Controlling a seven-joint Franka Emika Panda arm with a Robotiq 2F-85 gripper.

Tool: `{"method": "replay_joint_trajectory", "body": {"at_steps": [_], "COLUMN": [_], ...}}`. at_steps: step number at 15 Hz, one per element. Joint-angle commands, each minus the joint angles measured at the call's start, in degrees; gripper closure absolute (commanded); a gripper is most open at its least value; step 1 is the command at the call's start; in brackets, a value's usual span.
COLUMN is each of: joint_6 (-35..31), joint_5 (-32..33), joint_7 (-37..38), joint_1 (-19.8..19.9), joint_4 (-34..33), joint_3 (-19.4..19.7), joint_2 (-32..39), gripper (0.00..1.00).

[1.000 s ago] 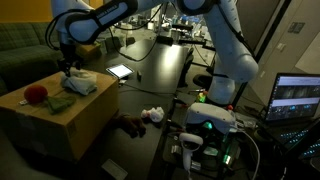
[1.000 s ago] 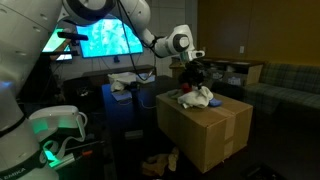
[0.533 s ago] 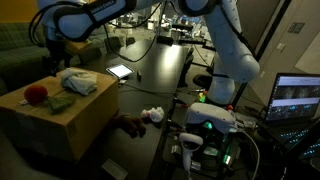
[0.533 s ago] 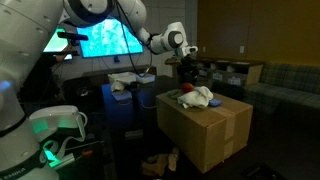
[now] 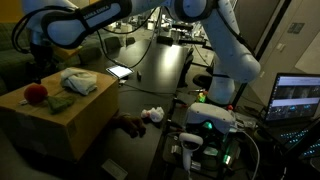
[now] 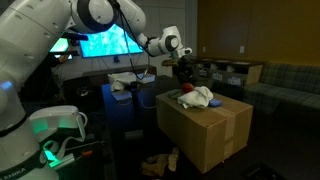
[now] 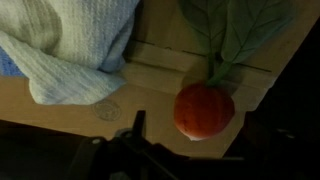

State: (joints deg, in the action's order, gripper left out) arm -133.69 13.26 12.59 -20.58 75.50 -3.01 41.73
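A cardboard box (image 5: 75, 118) carries a white knitted cloth (image 5: 78, 80), a green leaf-shaped cloth (image 5: 60, 102) and a red round fruit-like object (image 5: 36, 94). My gripper (image 5: 40, 62) hangs above the box's far end, over the red object. The box (image 6: 215, 125), the cloth (image 6: 200, 97) and the gripper (image 6: 183, 72) also show in an exterior view. In the wrist view the red object (image 7: 204, 110) lies on the cardboard just ahead of my gripper (image 7: 196, 130), whose jaws stand apart and empty. The white cloth (image 7: 70, 45) is at the upper left and the green cloth (image 7: 235, 30) at the upper right.
A dark table with a lit tablet (image 5: 119, 71) stands behind the box. Soft toys (image 5: 150, 116) lie on the table beside it. A monitor (image 5: 297, 97) glows at the right, a couch (image 5: 20, 45) is at the left, and a big screen (image 6: 105, 42) hangs behind the arm.
My gripper has moved off the white cloth, along the box toward the red object, and it is a little higher. The cloth and the other things have stayed in place.
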Motion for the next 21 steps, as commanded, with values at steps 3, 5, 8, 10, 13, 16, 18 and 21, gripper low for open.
{"method": "replay_joint_trajectory", "body": {"at_steps": [3,5,8,10,13,16,18,21], "joint_6": [-5.45,-6.79,-8.53,-9.98,-10.9,-10.74,-10.21,-10.01], "joint_5": [-2.78,-4.77,-7.38,-8.42,-9.37,-9.22,-8.96,-8.37], "joint_7": [-2.7,-3.6,-5.78,-7.06,-9.55,-11.39,-12.51,-13.59], "joint_1": [0.92,1.6,2.08,1.9,1.73,1.38,1.24,1.01], "joint_4": [-2.32,-1.82,-0.58,-0.02,0.23,-0.06,-0.28,-0.22], "joint_3": [-1.95,-3.24,-5.07,-6.0,-7.49,-8.23,-8.4,-7.93], "joint_2": [1.54,1.23,0.84,1.29,2.53,4.43,5.52,6.89], "gripper": [0.0,0.0,0.0,0.0,0.0,0.0,0.0,0.0]}}
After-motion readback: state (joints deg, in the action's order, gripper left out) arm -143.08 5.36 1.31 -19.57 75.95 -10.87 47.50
